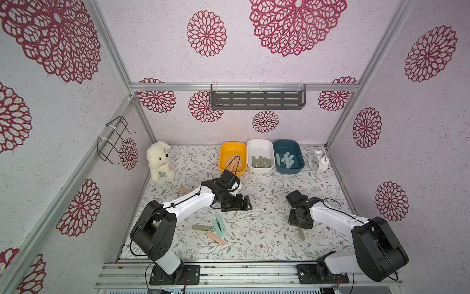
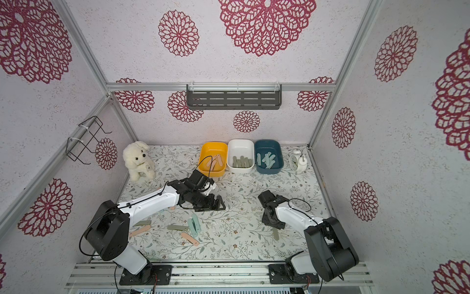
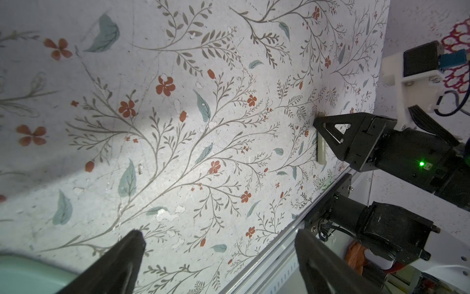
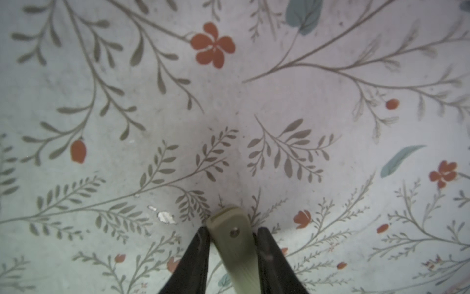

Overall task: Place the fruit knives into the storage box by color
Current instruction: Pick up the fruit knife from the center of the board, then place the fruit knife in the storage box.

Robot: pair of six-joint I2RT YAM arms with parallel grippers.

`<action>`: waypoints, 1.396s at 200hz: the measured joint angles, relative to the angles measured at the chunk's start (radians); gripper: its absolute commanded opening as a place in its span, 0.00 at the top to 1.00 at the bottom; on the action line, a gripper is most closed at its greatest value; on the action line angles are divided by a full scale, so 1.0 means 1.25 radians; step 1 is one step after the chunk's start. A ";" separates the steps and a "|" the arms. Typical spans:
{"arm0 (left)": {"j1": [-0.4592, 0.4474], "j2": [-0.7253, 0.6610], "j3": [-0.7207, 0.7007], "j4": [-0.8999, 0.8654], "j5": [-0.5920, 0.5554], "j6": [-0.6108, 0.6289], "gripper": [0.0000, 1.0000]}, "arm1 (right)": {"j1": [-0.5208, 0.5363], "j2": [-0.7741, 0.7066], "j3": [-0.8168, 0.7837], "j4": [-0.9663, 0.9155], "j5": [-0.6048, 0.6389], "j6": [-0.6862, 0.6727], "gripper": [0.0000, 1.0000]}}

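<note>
Right hand (image 4: 232, 232) snug around olive knife (image 4: 237, 257)

Both top views look down from high on my whole surface (image 1: 267, 229); wrist cameras see it close.

Three rounded tubs sit side by side at the far edge: the yellow-orange tub (image 1: 234, 146) on the left has a few peach-pink knives (image 1: 232, 165) in it, the white tub (image 1: 260, 142) in the middle has olive knives (image 1: 260, 161) lined up side by side, and the dark teal tub (image 1: 287, 143) on the right has mint knives (image 1: 286, 159) piled crisscross. Loose on the near-left table are a touching mint pair (image 1: 218, 225), an olive bar (image 1: 201, 227) just left of it and a peach bar (image 1: 215, 238) nearer. Another peach one (image 1: 185, 190) lies farther back. Near right, a lone olive knife (image 4: 235, 254) lies flat, pinched by the right gripper (image 4: 232, 229).
</note>
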 measured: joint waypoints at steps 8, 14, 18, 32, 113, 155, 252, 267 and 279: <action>0.001 -0.002 -0.003 0.001 0.000 0.001 0.03 | 0.000 0.001 0.000 0.004 -0.004 -0.002 0.77; 0.002 -0.005 -0.005 0.002 0.000 0.001 0.03 | 0.000 0.002 0.000 0.008 -0.007 -0.001 0.77; 0.004 -0.007 -0.007 0.001 0.000 0.001 0.03 | 0.000 0.002 0.000 0.011 -0.009 0.001 0.78; 0.006 -0.012 -0.007 0.003 0.000 0.001 0.03 | 0.000 0.011 0.006 0.017 -0.017 0.000 0.79; 0.037 -0.031 -0.034 0.005 -0.001 0.000 0.03 | 0.001 0.147 0.139 0.067 -0.077 -0.011 1.00; 0.056 -0.031 -0.028 -0.002 -0.010 -0.010 0.03 | 0.011 0.148 0.176 0.107 -0.140 -0.037 1.00; 0.109 -0.031 0.067 -0.108 -0.134 -0.053 0.03 | -0.041 0.401 0.655 0.264 -0.276 -0.284 1.00; 0.125 -0.032 0.062 -0.121 -0.153 -0.073 0.03 | -0.061 0.452 0.724 0.271 -0.273 -0.311 1.00; 0.138 -0.036 0.052 -0.130 -0.170 -0.092 0.03 | -0.075 0.487 0.768 0.280 -0.271 -0.327 1.00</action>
